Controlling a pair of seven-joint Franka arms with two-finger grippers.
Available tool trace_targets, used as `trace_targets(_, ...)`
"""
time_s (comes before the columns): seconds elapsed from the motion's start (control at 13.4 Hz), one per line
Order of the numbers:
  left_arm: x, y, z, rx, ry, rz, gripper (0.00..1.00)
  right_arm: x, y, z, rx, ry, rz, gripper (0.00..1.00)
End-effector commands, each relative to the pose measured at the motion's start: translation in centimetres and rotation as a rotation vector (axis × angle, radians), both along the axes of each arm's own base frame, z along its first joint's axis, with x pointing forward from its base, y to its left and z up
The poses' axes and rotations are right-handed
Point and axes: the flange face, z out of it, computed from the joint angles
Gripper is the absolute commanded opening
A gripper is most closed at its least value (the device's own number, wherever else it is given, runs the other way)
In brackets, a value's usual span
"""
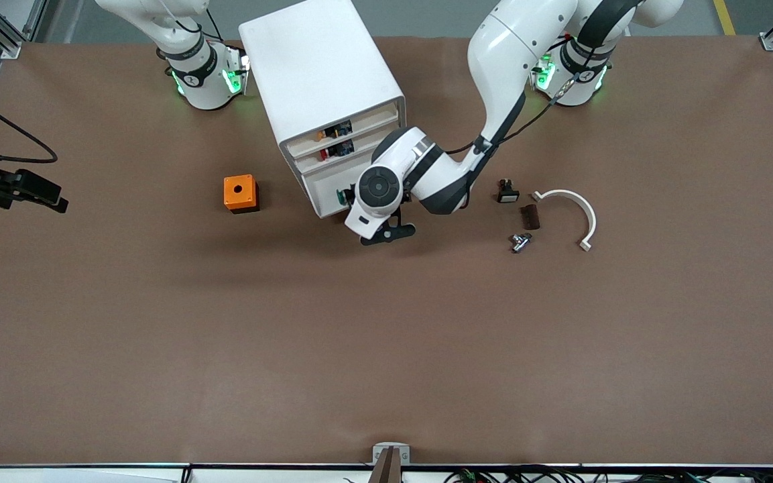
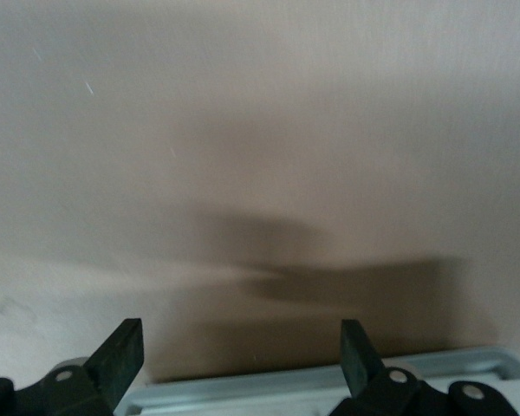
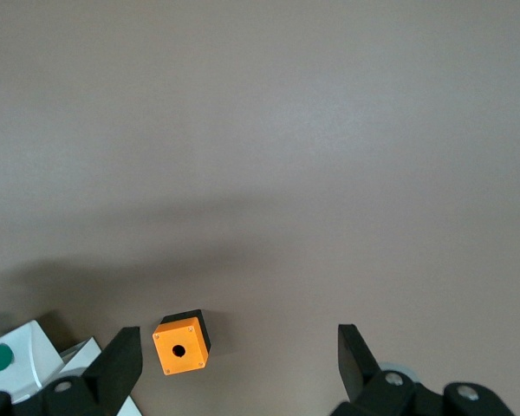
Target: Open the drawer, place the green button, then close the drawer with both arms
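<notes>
**Status: both hands released, button at the drawer**

Right hand (image 3: pixel 238 333) is up in the air over the right arm's end of the tabletop, fingers spread, nothing in it. That arm is waiting. In the right wrist view I see the orange box (image 1: pixel 240 193) between the fingers, well below them.

The orange box sits on the tabletop just beside the cabinet (image 1: pixel 319 67), toward the right arm's end, round hole facing up.

The cabinet stands at the tabletop edge where the arm bases are, roughly mid-way along it and turned at an angle. The two upper drawers have small parts showing at their fronts.

The drawer (image 1: pixel 329 191) is third down. The button (image 1: pixel 342 196) shows at its front, green cap visible, and it also shows at the corner of the right wrist view. I can't tell how far out the drawer is.

Left hand (image 1: pixel 389 233) is low at the cabinet's front, just beside the button, fingers apart and empty. The left wrist view shows a pale plastic edge between the fingers.

Toward the left arm's end, near each other: a black button with a white cap (image 1: pixel 507 193), a small brown block (image 1: pixel 530 216), a metal fitting (image 1: pixel 520 241) and a white curved clip (image 1: pixel 577 208).
</notes>
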Motion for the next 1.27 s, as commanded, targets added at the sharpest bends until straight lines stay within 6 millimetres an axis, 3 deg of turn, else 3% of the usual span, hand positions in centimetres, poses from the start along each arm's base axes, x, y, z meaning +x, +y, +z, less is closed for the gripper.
trace_targets(0.0,-2.9,-1.3,-0.1,0.011,0.042,0.026,1.0,-2.6,-0.4,-0.1,-0.022,-0.046,0.013,1.0)
trace_targets(0.15,-4.6,-2.5,0.0,0.021,0.044,0.022,1.0,-3.7,-1.1,-0.4,-0.025,-0.071,-0.001,1.0)
trace_targets(0.37,-6.6,-3.4,-0.7,0.036,0.052,0.0,1.0,-3.6,-1.0,0.4,-0.029,-0.077,0.005,1.0)
trace_targets(0.6,-5.1,-2.5,0.3,0.041,0.043,0.035,1.0,-3.6,0.7,2.2,-0.033,-0.081,0.027,1.0)
trace_targets(0.75,-0.5,0.0,3.6,0.012,-0.006,0.09,1.0,-3.3,0.8,2.8,-0.038,-0.081,0.027,1.0)
trace_targets(0.97,7.8,6.8,8.5,-0.037,-0.063,0.228,1.0,-3.3,1.2,2.7,-0.038,-0.08,0.035,1.0)
trace_targets(1.2,15.1,16.7,13.0,-0.019,-0.154,0.279,1.0,-3.3,1.2,2.6,-0.037,-0.075,0.034,1.0)
